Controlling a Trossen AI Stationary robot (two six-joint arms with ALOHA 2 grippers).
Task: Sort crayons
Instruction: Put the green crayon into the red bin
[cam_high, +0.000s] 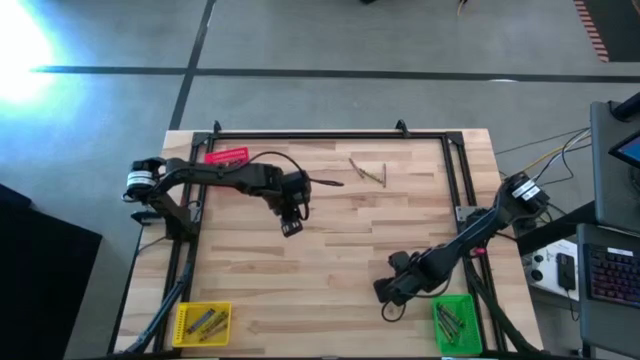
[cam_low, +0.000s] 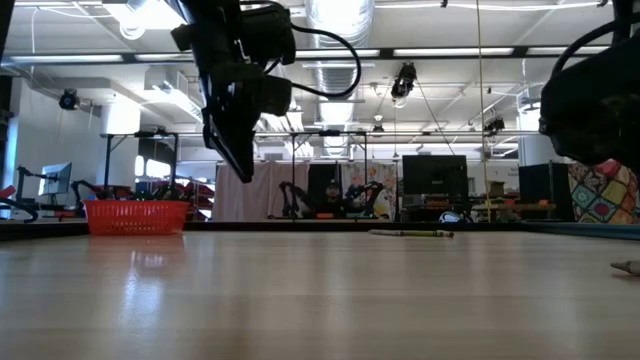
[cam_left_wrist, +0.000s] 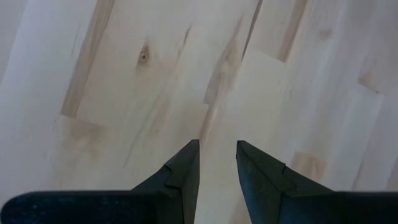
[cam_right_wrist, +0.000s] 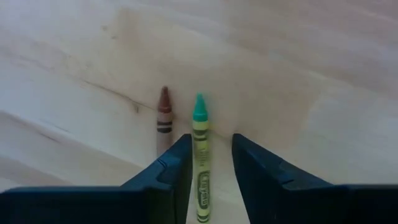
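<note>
Plenty of bare wooden table (cam_high: 330, 260) mid-board. The left gripper (cam_left_wrist: 217, 163) hangs above it, fingers slightly parted, holding nothing. The right gripper (cam_right_wrist: 210, 155), near the front edge by the green bin (cam_high: 456, 322), has a green crayon (cam_right_wrist: 200, 163) between its parted fingers; a brown crayon (cam_right_wrist: 164, 118) lies just beside. Loose crayons (cam_high: 367, 172) sit near the back; the yellow bin (cam_high: 202, 322) and green one hold some, and I can't tell for the red bin (cam_high: 227, 156).

Bare table (cam_high: 330, 250) lies open between both arms. Loose crayons (cam_high: 367, 173) lie near the far rail; red bin (cam_high: 227, 156), yellow bin (cam_high: 202, 322) and green bin (cam_high: 456, 322) occupy corners.
</note>
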